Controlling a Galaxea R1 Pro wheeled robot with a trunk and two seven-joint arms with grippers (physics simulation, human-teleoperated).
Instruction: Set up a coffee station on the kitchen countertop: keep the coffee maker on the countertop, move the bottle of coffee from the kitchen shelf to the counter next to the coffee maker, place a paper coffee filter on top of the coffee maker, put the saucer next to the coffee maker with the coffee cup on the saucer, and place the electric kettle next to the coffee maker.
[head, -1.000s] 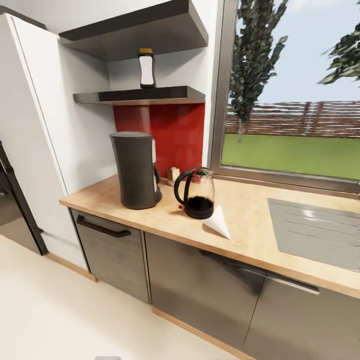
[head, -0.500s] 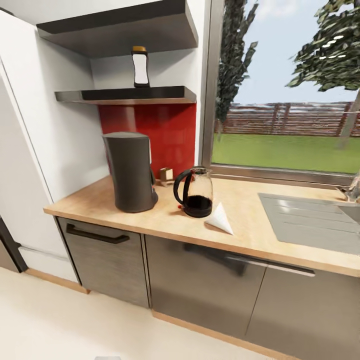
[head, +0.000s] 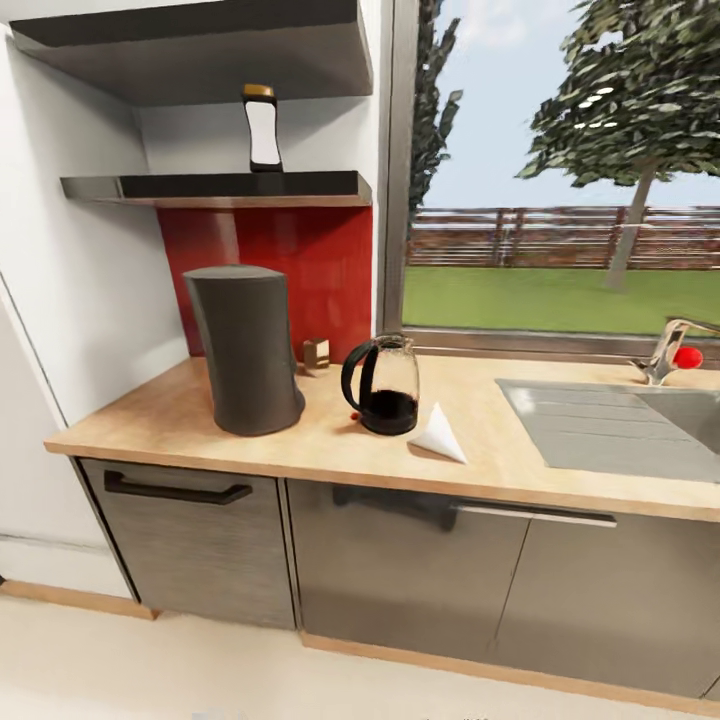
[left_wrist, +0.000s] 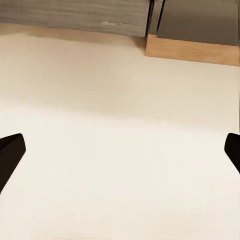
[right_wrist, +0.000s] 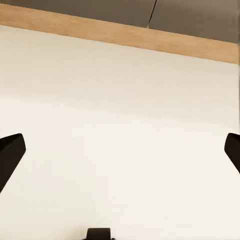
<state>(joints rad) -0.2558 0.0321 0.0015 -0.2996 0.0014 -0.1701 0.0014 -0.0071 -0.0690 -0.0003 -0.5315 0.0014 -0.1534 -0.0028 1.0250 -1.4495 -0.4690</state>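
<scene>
The robot stands facing the desk (head: 180, 420), a long light-wood top over glossy grey cabinet fronts; the coffee maker (head: 245, 348) stands upright on it toward the left end, with the electric kettle (head: 385, 385) just beside it on the window side, and the paper coffee filter (head: 438, 434) lying on its side next to the kettle, near the front edge; a small tan box (head: 316, 353) sits at the back against the red splashback; the bottle of coffee (head: 262, 128) stands upright on the kitchen shelf (head: 215, 187) above the maker, under a thicker slab shelf (head: 200, 45); a sink (head: 620, 425) with a tap (head: 668, 352) lies well apart by the window. Both arms hang low over the pale floor (left_wrist: 120, 125); the left gripper (left_wrist: 120, 150) has its jaws spread wide and empty, and the right gripper (right_wrist: 120, 150) likewise, released with nothing between them. The step in hand looks like the approach; saucer and cup are not placed here; a likely next move is lifting an arm to the shelf and closing around the bottle's narrow waist, without tipping it.
</scene>
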